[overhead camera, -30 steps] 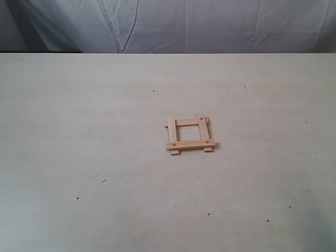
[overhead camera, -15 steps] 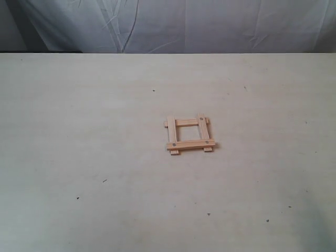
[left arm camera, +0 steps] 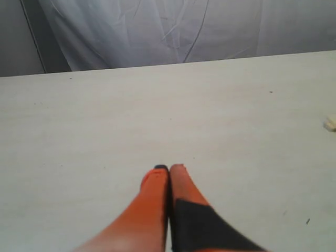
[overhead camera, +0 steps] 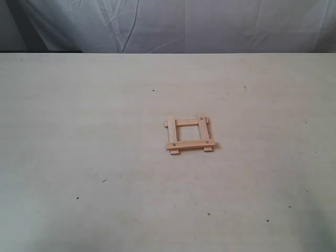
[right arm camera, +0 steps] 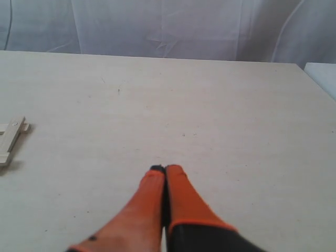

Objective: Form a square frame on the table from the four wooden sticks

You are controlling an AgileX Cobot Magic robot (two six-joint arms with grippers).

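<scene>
Just right of centre on the table (overhead camera: 94,131), the frame (overhead camera: 191,143) is sitting flat with all four sticks crossing at the corners and the ends poking out a little. Two sticks are running away from the exterior camera and two are lying crosswise; the near crosswise one (overhead camera: 190,144) is resting on top of the other pair, with dark holes showing at its ends. You are not showing either arm in the exterior view, so both are sitting well apart from the frame. Your right gripper (right arm camera: 165,169) is pointing across bare table with its orange fingers pressed together and nothing between them, and the frame (right arm camera: 10,139) is just clipping the edge of that wrist view, off to the side of the fingers rather than ahead of them. Your left gripper (left arm camera: 169,169) is likewise pinched together and empty, touching nothing; only a pale scrap (left arm camera: 329,123) is peeking in at the edge of its view, too small to call. Judging by this, the square is looking finished. If a corner is needing a nudge, your right arm is looking like the nearer one, and it is needing to swing sideways toward the frame first.
</scene>
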